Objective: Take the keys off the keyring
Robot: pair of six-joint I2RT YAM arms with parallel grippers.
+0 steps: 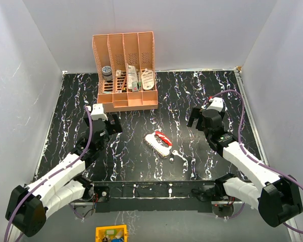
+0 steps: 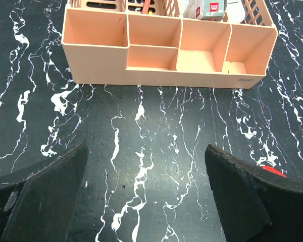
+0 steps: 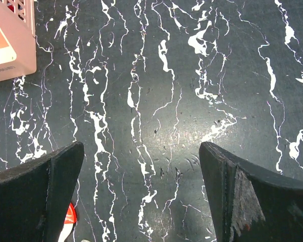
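From above, a scrub brush lies whole; wrist views catch red slivers.

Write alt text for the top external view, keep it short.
A scrub brush with a red-and-white handle lies mid-table on a black marbled table, between the left gripper and the right gripper, neither touching it. A peach desk organizer stands toward the far edge, left of centre.

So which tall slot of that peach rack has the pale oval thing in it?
The rightmost tall slot: the pale oval tag sits there. The leftmost holds a round dark jar; the third, a green-and-white box.
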